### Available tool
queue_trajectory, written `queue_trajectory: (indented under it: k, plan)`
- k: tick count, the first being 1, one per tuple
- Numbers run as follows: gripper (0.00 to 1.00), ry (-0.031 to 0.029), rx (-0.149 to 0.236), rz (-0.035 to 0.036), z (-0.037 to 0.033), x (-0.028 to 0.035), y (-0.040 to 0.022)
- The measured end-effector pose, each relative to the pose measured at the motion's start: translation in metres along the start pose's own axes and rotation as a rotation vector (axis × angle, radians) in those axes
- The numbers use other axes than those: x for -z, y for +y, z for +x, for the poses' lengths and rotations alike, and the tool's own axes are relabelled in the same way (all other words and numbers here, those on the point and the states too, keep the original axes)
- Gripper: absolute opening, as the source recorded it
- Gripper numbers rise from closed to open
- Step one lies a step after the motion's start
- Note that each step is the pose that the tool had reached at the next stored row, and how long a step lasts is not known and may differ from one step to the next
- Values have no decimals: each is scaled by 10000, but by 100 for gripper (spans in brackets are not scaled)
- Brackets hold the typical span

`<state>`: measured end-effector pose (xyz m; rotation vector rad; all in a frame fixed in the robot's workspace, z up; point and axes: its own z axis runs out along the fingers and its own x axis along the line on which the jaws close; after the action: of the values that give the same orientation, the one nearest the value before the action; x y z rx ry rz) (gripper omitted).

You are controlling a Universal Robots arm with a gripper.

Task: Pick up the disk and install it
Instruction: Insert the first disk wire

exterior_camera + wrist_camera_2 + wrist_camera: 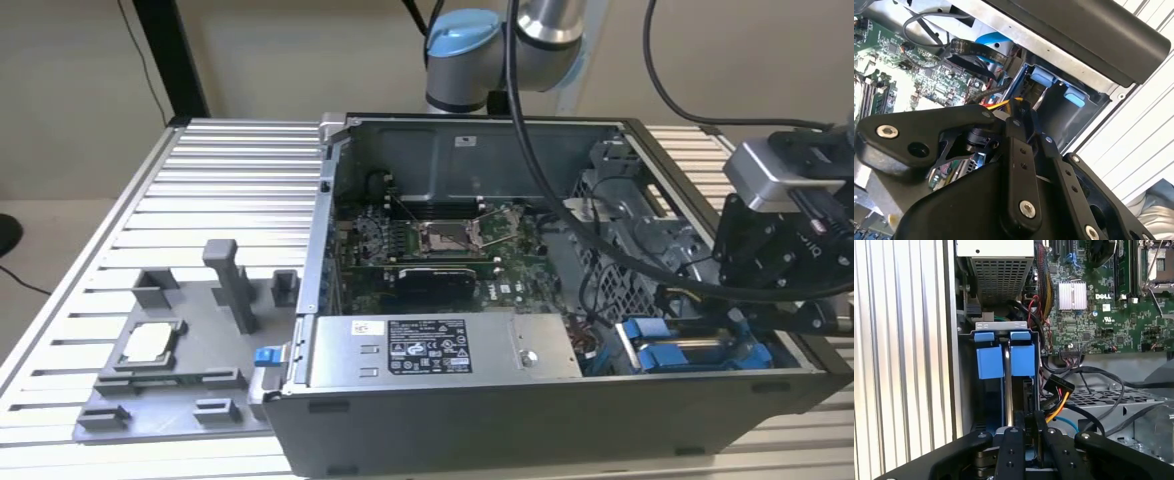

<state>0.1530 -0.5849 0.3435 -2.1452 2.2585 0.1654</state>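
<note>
Sitting upright in the drive bay at the open computer case's (334, 210) front corner: the disk (1008, 390), blue tabs (1004, 361) showing. Beside its edge, narrowed: the gripper (1025, 432). Crowding alongside: orange and black cables (1060, 399), motherboard (1104, 305), power supply (434, 347).

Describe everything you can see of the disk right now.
The disk stands on edge in the drive bay at the open case's corner: a thin silver metal edge between blue plastic bracket panels with two blue tabs at the end. In the first wrist view the pincer sits at its near end. The exterior view shows its blue bracket below the wrist.
</note>
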Motion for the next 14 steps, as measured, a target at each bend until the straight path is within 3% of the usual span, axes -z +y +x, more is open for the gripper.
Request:
queue_trajectory:
  k: [7, 14]
  plan:
    - [0, 13, 1, 7, -26, -4, -1]
    - [0, 72, 0, 29, -29, -12, -2]
